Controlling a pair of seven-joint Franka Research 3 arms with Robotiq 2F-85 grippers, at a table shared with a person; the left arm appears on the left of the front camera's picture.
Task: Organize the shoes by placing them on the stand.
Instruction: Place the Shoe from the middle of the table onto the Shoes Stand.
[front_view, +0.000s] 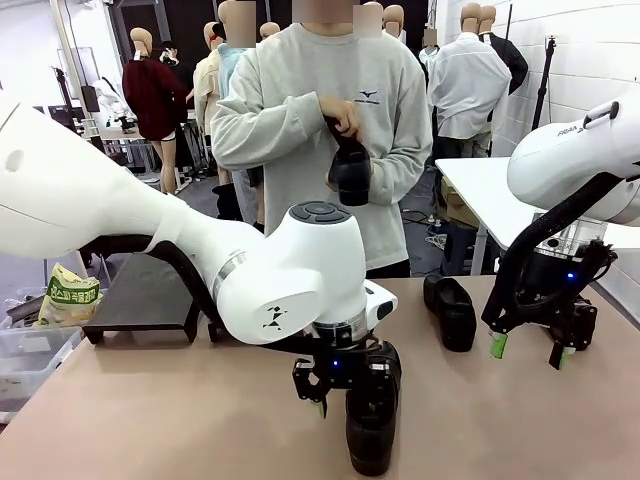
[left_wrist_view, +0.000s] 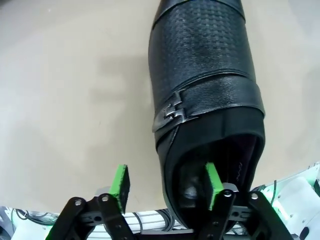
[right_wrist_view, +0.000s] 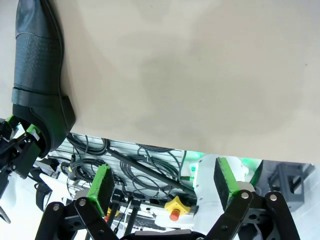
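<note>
A glossy black shoe (front_view: 372, 425) with a buckle strap (left_wrist_view: 172, 111) lies near the table's front edge. My left gripper (front_view: 345, 400) stands open over its heel end; one green pad (left_wrist_view: 214, 184) is inside the shoe's opening and the other pad (left_wrist_view: 120, 182) is outside its side wall. A second black shoe (front_view: 450, 312) lies farther back on the table. The person across the table holds a third shoe (front_view: 350, 172) in both hands at chest height. My right gripper (front_view: 530, 350) hangs open and empty well above the table at the right. The black stand (front_view: 140, 297) sits at the left.
A green-and-yellow snack bag (front_view: 70, 295) leans beside the stand, above a clear plastic bin (front_view: 30, 360) off the table's left edge. A white table (front_view: 480, 190) stands behind at the right. The right wrist view shows the front shoe (right_wrist_view: 37, 70) and cables (right_wrist_view: 135, 165) beyond the table edge.
</note>
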